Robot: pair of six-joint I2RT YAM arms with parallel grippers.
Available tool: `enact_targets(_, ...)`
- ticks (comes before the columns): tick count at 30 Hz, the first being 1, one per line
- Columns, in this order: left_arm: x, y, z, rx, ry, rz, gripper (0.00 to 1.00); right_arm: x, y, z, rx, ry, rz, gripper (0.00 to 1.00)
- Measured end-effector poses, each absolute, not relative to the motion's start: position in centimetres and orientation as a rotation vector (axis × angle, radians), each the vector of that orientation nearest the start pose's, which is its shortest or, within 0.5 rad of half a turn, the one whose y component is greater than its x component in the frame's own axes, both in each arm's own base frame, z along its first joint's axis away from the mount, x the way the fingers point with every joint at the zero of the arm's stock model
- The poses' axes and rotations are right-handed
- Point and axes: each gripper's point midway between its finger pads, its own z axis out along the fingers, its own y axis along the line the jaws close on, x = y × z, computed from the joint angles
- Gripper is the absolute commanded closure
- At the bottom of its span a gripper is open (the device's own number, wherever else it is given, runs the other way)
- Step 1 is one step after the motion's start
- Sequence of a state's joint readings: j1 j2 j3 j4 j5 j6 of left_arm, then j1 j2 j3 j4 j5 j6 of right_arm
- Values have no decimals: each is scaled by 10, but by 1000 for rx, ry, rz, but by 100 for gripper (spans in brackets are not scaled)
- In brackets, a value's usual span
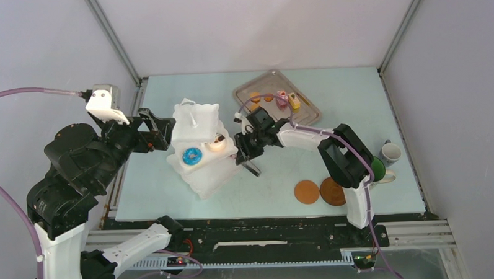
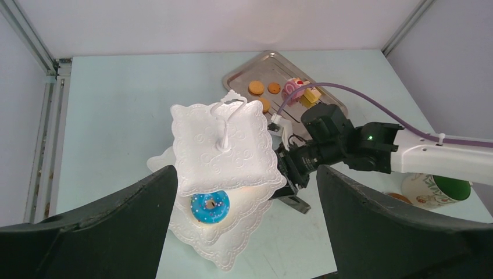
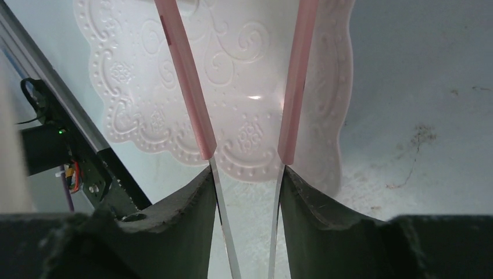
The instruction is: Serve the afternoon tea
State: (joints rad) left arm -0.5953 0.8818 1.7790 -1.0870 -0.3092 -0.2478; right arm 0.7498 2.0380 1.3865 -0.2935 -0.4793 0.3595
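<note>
Fingers (image 3: 174,226) of the right gripper (image 3: 247,177) pinch the pink tongs (image 3: 186,87), whose arms stand apart over the white three-tier stand (image 3: 145,75) (blue doughnut (image 1: 192,155) on its middle tier). A careless pull-back could snag a scalloped rim and tip it. Meanwhile the left gripper (image 2: 245,170) hangs open beside it.

Bright, even, diffuse light from overhead in all three views, with only faint soft shadows. Top view is sharp; the pale table (image 1: 277,175) looks slightly washed out, the white stand (image 1: 197,126) nearly blows out, and the tray (image 1: 310,115) rim has a dull sheen. In the left wrist view the straight frame rails bend a little at the edges, and the left gripper (image 2: 245,173) fingers (image 2: 116,226) are near-black and soft. In the right wrist view there is a small glare spot on the stand plate; the right gripper (image 3: 247,174) fingers (image 3: 174,221) are dark and blurred, and the pink tongs (image 3: 186,87) are slightly soft.
</note>
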Motion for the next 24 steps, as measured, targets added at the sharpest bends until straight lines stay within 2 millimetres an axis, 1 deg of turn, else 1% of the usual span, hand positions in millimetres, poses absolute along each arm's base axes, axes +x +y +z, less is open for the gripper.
enact_targets(6,182,-70,461,84,1761,-338,2,279,379,71,-719,2541,1042,58)
enact_targets(8,182,-70,461,83,1761,-338,2,277,374,74,-717,2538,1042,58)
enact_targets(13,182,-70,460,83,1761,-337,2,266,350,70,-686,2576,1023,60)
enact_targets(17,183,-70,460,81,1763,-335,2,264,329,70,-640,2600,1004,62)
enact_targets(22,185,-70,459,79,1763,-332,2,273,303,86,-568,2573,979,62)
enact_targets(24,185,-70,458,79,1767,-330,3,279,288,95,-525,2558,960,62)
